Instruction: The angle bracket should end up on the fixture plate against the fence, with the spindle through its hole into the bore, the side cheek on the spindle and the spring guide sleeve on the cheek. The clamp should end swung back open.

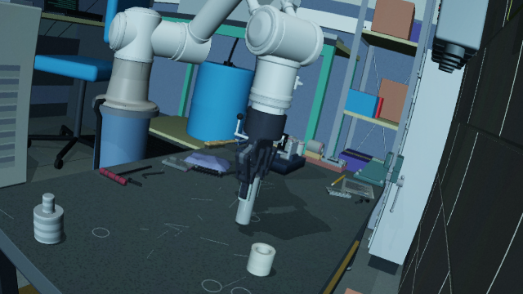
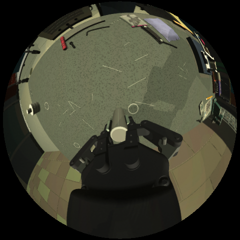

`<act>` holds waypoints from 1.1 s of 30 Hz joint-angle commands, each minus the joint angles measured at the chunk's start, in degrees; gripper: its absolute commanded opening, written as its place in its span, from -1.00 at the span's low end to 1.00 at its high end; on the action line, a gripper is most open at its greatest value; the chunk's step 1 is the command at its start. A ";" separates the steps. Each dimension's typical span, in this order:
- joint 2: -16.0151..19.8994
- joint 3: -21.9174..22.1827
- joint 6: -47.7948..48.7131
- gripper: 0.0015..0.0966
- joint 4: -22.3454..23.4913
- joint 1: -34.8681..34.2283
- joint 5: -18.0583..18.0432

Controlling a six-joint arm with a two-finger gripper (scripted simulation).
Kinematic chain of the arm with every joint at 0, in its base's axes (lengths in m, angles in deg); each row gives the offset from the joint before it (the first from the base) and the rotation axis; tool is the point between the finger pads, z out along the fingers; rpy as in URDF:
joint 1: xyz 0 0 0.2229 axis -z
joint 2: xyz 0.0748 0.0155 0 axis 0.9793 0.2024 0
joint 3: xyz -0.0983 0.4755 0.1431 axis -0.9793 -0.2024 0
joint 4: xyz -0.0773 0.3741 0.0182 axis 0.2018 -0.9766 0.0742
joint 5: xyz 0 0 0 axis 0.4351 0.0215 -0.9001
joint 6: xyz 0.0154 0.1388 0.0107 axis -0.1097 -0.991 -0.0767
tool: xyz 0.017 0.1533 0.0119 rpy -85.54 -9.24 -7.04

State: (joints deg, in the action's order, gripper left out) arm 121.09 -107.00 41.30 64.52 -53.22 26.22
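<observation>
A pale cylindrical spindle (image 1: pixel 246 204) stands slightly tilted on the dark table, and I have my gripper (image 1: pixel 248 188) closed around its upper part; from the wrist camera the spindle's round end (image 2: pixel 119 132) sits between my fingers (image 2: pixel 119 125). A short white spring guide sleeve (image 1: pixel 261 259) stands upright on the table nearer the front edge. The fixture plate with its clamp (image 1: pixel 286 157) sits at the back of the table behind my arm. A grey stepped cylinder (image 1: pixel 48 219) stands far to the left.
A blue drum (image 1: pixel 218 100) stands behind the table. A red-handled tool (image 1: pixel 115 177), hex keys (image 1: pixel 143 171) and a purple cloth (image 1: pixel 208 162) lie at the back left. A teal block (image 1: pixel 378 171) and small plates (image 1: pixel 353 188) lie at the right edge.
</observation>
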 commanded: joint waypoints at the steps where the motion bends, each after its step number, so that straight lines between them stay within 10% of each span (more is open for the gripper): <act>1: -0.08 0.06 0.00 -0.37 0.00 0.00 0.00; 33: -0.10 0.06 0.00 -0.82 -0.01 -0.01 0.01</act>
State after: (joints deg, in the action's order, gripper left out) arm 121.07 -107.00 41.30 64.51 -53.23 26.24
